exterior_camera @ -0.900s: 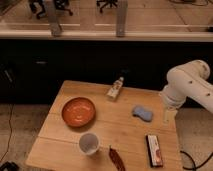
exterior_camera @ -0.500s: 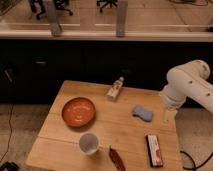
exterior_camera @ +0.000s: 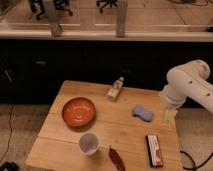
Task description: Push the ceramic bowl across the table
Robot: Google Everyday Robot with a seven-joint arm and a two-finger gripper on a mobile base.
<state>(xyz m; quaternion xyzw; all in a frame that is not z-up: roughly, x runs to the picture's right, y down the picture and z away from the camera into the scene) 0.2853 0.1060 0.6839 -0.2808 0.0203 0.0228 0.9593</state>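
The gripper (exterior_camera: pixel 166 116) hangs spread and empty, well to the right of the bowl (exterior_camera: pixel 78 111), at the table's (exterior_camera: pixel 125 134) edge. A blue sponge (exterior_camera: pixel 142 113) lies between gripper and bowl. The bowl rests on the table, a white cup (exterior_camera: pixel 89 143) just in front of it.

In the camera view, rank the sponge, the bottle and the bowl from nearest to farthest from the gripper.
The gripper hangs open over the table, at its right edge in the picture.
1. Sponge: right beside the gripper, toward mid-table.
2. Bottle: lying near the far edge.
3. Bowl: on the table's opposite side.
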